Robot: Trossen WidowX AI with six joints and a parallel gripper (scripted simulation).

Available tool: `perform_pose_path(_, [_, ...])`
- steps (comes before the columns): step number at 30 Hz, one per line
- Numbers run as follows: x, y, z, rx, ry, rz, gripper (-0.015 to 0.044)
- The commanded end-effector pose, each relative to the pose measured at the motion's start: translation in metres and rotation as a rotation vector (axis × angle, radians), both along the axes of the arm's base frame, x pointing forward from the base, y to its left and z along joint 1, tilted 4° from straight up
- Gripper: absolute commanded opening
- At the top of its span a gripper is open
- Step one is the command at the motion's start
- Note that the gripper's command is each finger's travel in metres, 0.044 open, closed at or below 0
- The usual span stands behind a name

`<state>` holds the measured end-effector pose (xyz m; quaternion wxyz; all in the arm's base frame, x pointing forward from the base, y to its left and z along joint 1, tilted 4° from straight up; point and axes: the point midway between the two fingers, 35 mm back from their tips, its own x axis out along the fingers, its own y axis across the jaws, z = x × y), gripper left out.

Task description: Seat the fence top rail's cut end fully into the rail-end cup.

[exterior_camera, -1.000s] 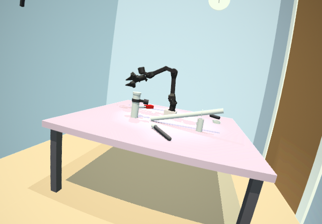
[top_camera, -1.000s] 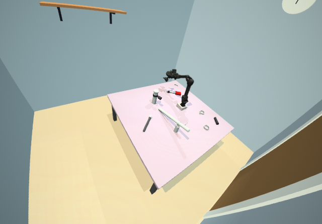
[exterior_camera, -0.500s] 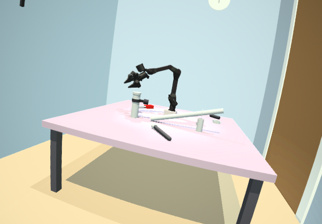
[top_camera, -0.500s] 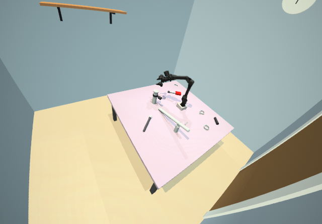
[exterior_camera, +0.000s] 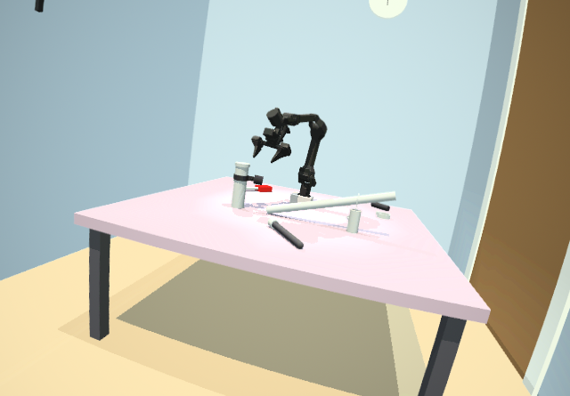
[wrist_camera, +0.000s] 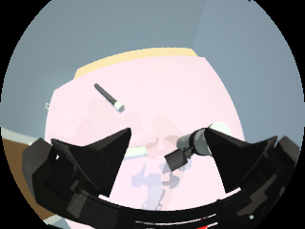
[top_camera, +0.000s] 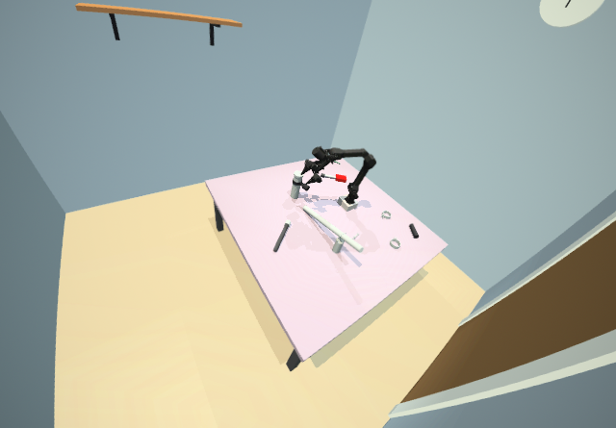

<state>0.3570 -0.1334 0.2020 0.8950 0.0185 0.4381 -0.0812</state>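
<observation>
The pale rail [top_camera: 328,225] [exterior_camera: 321,204] [wrist_camera: 136,152] slants from its high end at the short post [top_camera: 338,245] [exterior_camera: 354,222] down to its low end near the table, short of the big post. The loop cap is too small to read. The big post [top_camera: 295,191] [exterior_camera: 238,198] stands upright. Its black brace band [exterior_camera: 239,178] sits up near the post cap [exterior_camera: 241,165]. The dark rail-end cup [exterior_camera: 258,179] [wrist_camera: 176,159] hangs on the band's side, apart from the rail. My gripper [exterior_camera: 263,158] [wrist_camera: 169,132] is open and empty, above the cup beside the post cap.
A red-handled tool [top_camera: 341,178] [exterior_camera: 264,188] lies behind the big post. A dark rod [top_camera: 282,237] [exterior_camera: 288,235] [wrist_camera: 109,97] with a white end lies in front of the rail. Two rings [top_camera: 386,214] [top_camera: 394,243] and a black cylinder [top_camera: 414,230] [exterior_camera: 380,206] lie at the right.
</observation>
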Motion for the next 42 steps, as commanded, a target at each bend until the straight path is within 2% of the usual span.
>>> perform_pose_path(1, [-0.004, 0.060, 0.008, 0.048, 0.048, 0.088, 0.0440])
perform_pose_path(6, [-0.024, 0.132, 0.013, 0.099, 0.135, 0.211, 0.0440])
perform_pose_path(12, [-0.027, 0.140, 0.014, 0.098, 0.148, 0.236, 0.0440])
perform_pose_path(16, [-0.027, 0.124, 0.010, 0.015, 0.167, 0.372, 0.0440])
perform_pose_path(25, [-0.035, 0.063, -0.004, -0.297, 0.194, 0.925, 0.0440])
perform_pose_path(34, [-0.055, 0.004, -0.015, -0.627, 0.126, 1.460, 0.0440])
perform_pose_path(42, [-0.071, -0.029, -0.019, -0.840, 0.054, 1.723, 0.0440])
